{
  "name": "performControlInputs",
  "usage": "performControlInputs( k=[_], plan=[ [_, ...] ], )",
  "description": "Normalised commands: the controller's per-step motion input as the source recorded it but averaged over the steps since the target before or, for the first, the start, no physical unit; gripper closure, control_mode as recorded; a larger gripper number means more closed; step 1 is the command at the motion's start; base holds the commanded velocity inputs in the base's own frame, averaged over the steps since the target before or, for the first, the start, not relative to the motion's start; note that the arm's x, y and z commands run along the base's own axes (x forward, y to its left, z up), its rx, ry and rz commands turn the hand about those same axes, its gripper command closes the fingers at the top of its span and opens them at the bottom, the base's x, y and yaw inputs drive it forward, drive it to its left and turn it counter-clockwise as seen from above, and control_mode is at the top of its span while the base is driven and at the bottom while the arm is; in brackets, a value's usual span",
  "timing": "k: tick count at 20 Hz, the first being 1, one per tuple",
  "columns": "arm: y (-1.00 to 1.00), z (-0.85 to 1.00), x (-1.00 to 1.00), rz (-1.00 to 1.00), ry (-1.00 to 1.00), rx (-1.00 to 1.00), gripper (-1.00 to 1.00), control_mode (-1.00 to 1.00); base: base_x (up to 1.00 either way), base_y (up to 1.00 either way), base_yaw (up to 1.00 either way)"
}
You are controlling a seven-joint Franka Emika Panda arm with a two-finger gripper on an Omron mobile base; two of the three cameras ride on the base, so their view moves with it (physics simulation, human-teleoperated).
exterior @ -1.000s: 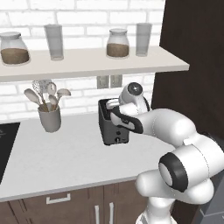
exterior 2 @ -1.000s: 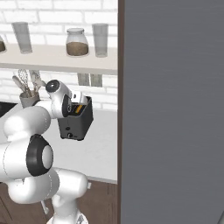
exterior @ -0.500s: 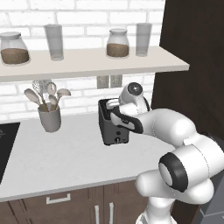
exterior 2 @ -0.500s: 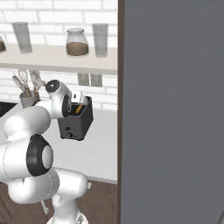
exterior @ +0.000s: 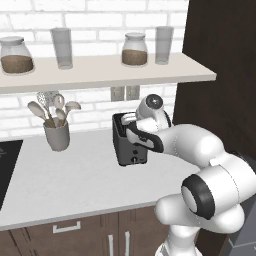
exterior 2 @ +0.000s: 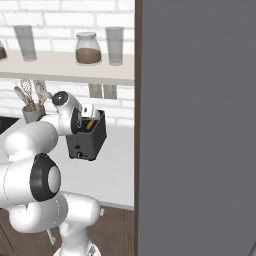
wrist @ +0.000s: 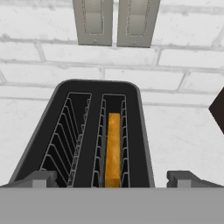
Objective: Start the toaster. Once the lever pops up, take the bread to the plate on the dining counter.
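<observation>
With its fingers spread apart and nothing clamped, the tool [wrist: 111, 178] is positioned directly above the toaster [wrist: 98, 135], in whose right-hand slot, just ahead of the fingertips, the bread [wrist: 113, 149] is seated upright on edge.

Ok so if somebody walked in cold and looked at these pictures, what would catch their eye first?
Probably the big white arm reaching over the dark toaster on the pale worktop, its open end effector poised just above the slots. Next, the orange bread sitting in the right-hand slot in the hand view, the other slot empty. Behind, a shelf of jars and glasses on the white brick wall.
</observation>
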Motion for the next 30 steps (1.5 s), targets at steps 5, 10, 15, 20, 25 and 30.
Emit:
performControlInputs(
  k=[5, 10, 15, 20, 25, 30],
  plan=[
    [0.0, 0.0, 0.0, 0.0, 0.0, 0.0, -1.0, -1.0, 0.0, 0.0, 0.0],
    [0.0, 0.0, 0.0, 0.0, 0.0, 0.0, -1.0, -1.0, 0.0, 0.0, 0.0],
    [0.0, 0.0, 0.0, 0.0, 0.0, 0.0, -1.0, -1.0, 0.0, 0.0, 0.0],
    [0.0, 0.0, 0.0, 0.0, 0.0, 0.0, -1.0, -1.0, 0.0, 0.0, 0.0],
    [0.0, 0.0, 0.0, 0.0, 0.0, 0.0, -1.0, -1.0, 0.0, 0.0, 0.0],
    [0.0, 0.0, 0.0, 0.0, 0.0, 0.0, -1.0, -1.0, 0.0, 0.0, 0.0]
  ],
)
